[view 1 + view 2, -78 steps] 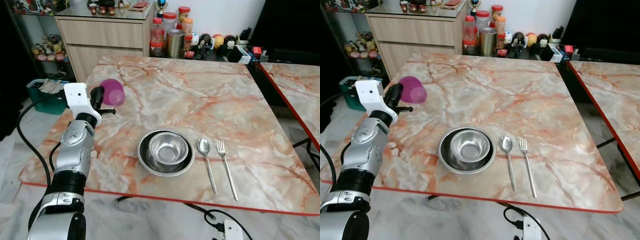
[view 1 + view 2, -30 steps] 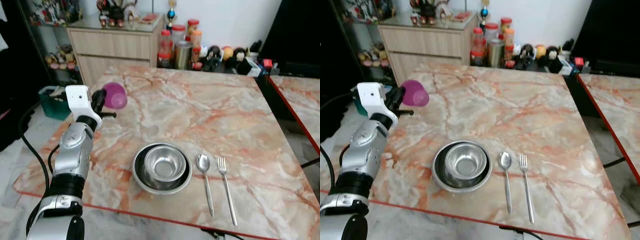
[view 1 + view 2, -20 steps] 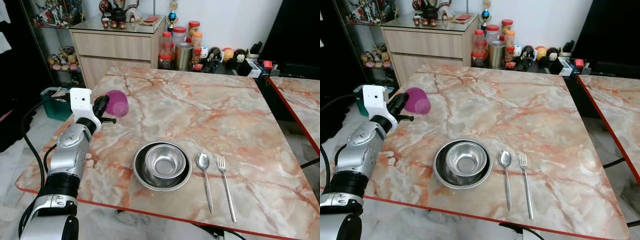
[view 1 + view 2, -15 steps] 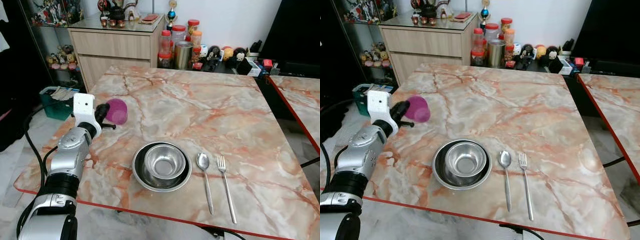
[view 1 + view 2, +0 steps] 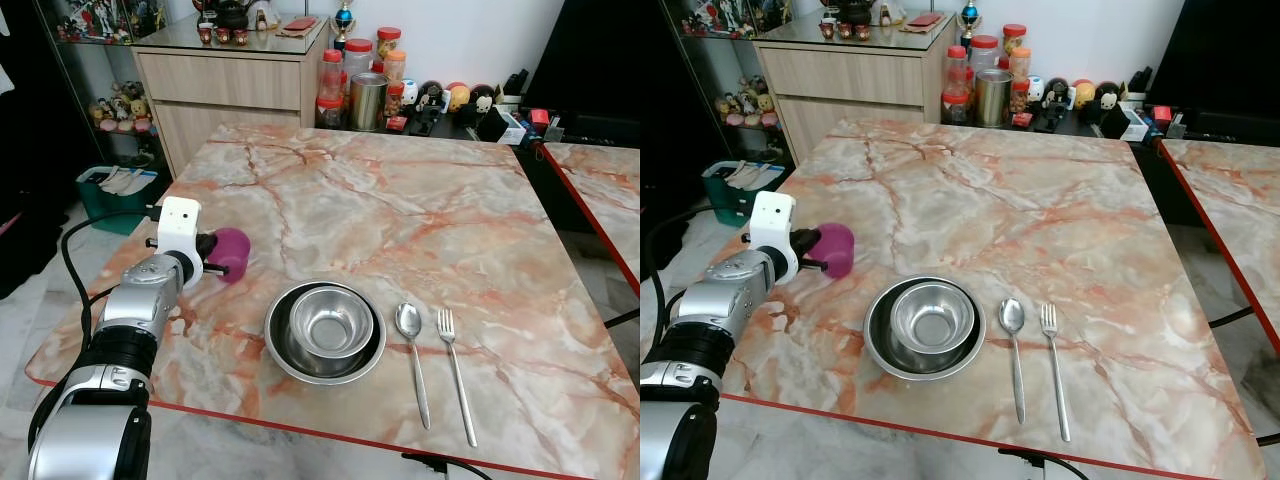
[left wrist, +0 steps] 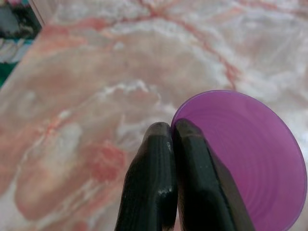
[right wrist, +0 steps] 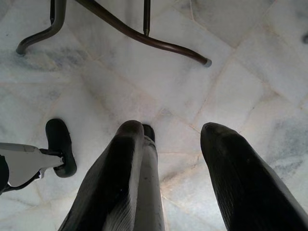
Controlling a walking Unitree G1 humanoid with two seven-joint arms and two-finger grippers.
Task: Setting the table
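One purple plastic cup (image 5: 231,252), rim pinched tight in the robot's left hand (image 6: 172,137), hangs low over the marble surface (image 5: 420,200); the nested steel bowls (image 5: 326,330) sit to that hand's right. Set it upright before letting go. Its right hand (image 7: 168,144) hangs open.

I'm looking at a home dining room | marble table (image 5: 420,210) | wooden sideboard (image 5: 225,85) | jars (image 5: 358,60) and figurines (image 5: 455,97).

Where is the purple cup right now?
The purple cup is at the table's left side, pinched at its rim by the left gripper, just left of the stacked steel bowls.
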